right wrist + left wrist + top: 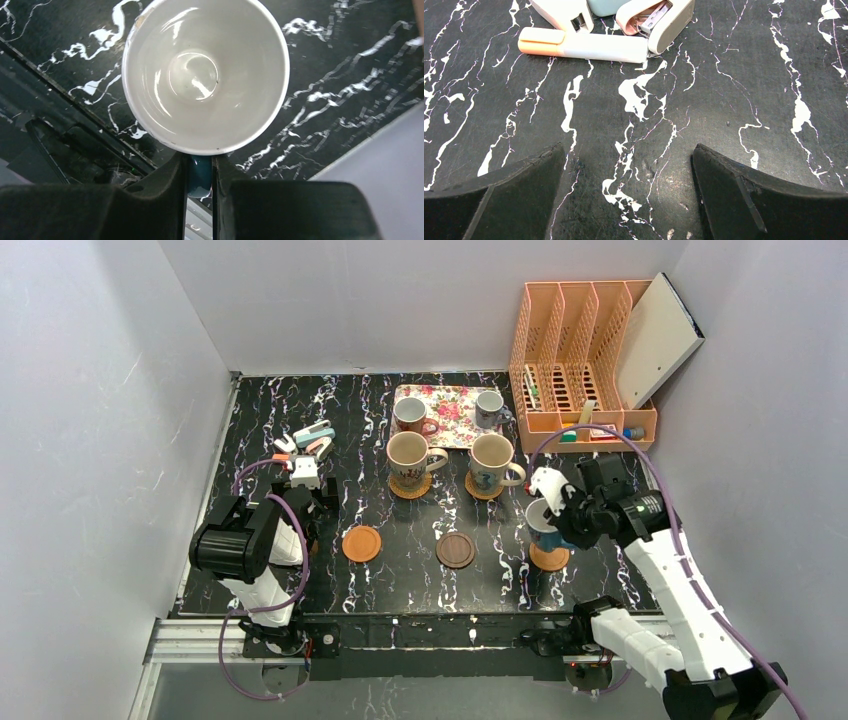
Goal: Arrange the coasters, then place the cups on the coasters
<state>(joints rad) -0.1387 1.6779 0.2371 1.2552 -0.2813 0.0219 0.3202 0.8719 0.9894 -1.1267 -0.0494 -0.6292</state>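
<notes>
My right gripper is shut on the dark blue handle of the blue cup, whose white inside faces the wrist camera. From above, that cup hangs over or stands on an orange-brown coaster at the right; I cannot tell which. Two cream cups stand on woven coasters. An orange-brown coaster and a dark wood coaster lie bare. A white cup with a reddish handle and a small blue-handled cup sit on the floral tray. My left gripper is open over bare table.
The floral tray lies at the back. An orange file rack with a white board leaning on it stands at the back right. Staplers and a highlighter lie just ahead of the left gripper. Grey walls enclose the table.
</notes>
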